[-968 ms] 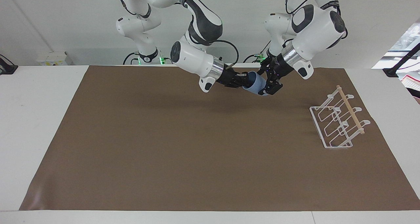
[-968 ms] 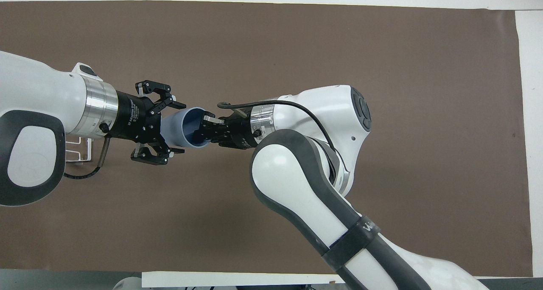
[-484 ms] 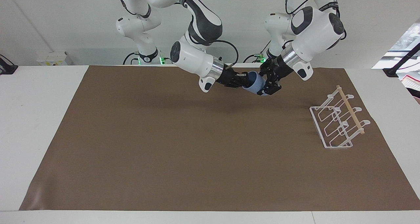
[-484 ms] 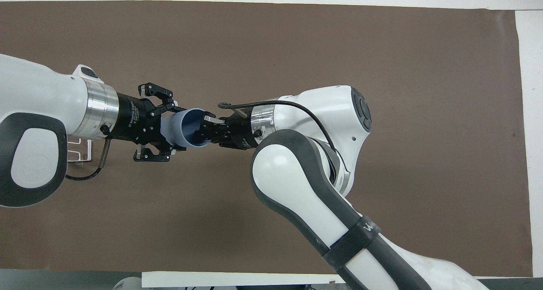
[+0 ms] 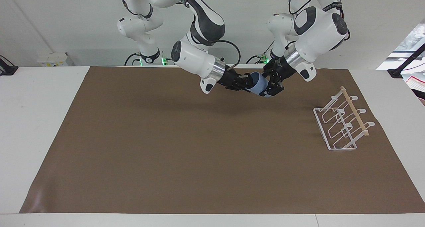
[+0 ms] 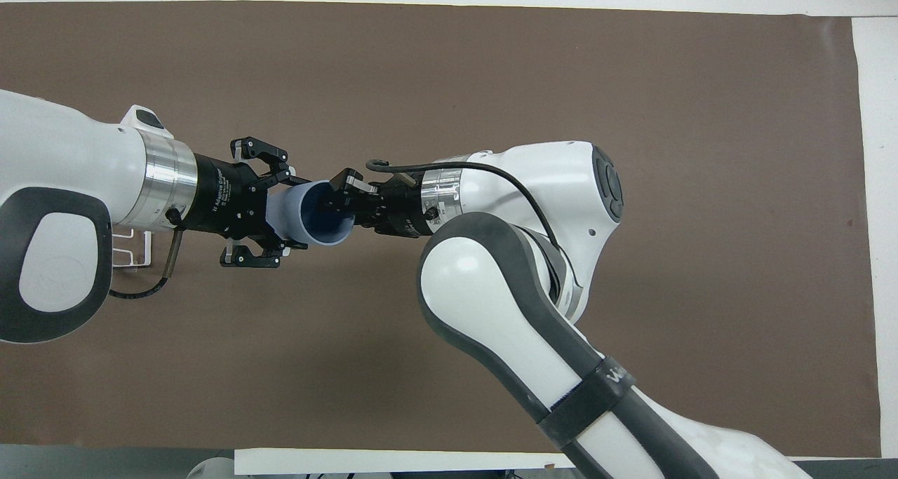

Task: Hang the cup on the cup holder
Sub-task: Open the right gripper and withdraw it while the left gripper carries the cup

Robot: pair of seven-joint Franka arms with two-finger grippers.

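Above the table, both hands are sharing the cup: left hand squeezing its base, right hand releasing its rim at three o'clock. Letting go early could drop it.

A high camera across the table faces the two robots from a distance, taking in the whole brown mat, both arm bases along the wall and the cup holder toward the left arm's end. A second camera above the robots' own end looks forward and steeply down from closer in, the arms filling much of its frame. Both views share the mat and the mid-air meeting point of the two arms over it, seen half a turn apart.
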